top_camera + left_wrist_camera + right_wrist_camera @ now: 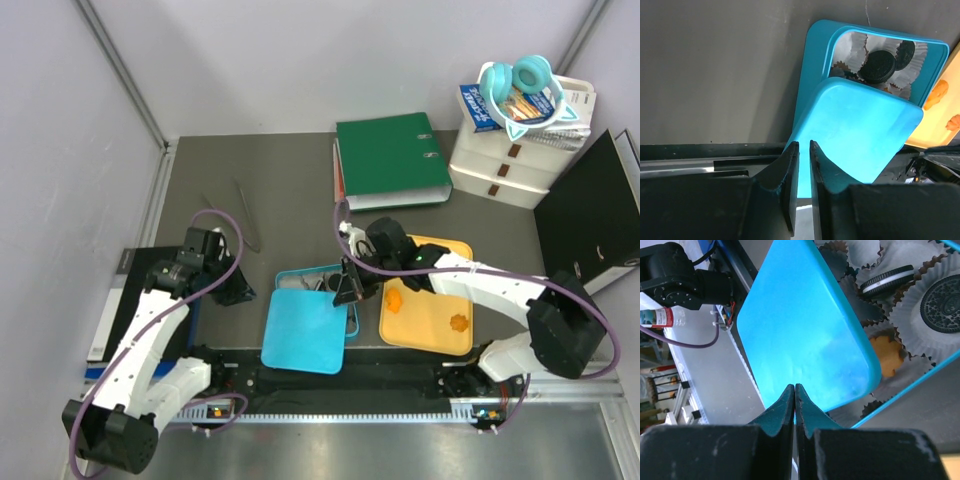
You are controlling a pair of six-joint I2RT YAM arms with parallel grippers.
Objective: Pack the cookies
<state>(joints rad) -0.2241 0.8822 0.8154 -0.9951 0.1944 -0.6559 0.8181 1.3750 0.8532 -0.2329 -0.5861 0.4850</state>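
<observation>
The blue box holds paper liners and cookies: black ones and an orange one. Two orange cookies lie on the yellow tray. The blue lid rests slanted over the box's near part and leaves the far part uncovered. My right gripper is shut, with its tips at the lid's right edge. My left gripper is just left of the lid. Its jaws stand a narrow slit apart, with nothing between them.
A green binder lies behind the box. White drawers with turquoise headphones on top stand at the back right, next to a black folder. Two thin grey sticks lie at the back left. A black rail runs along the near edge.
</observation>
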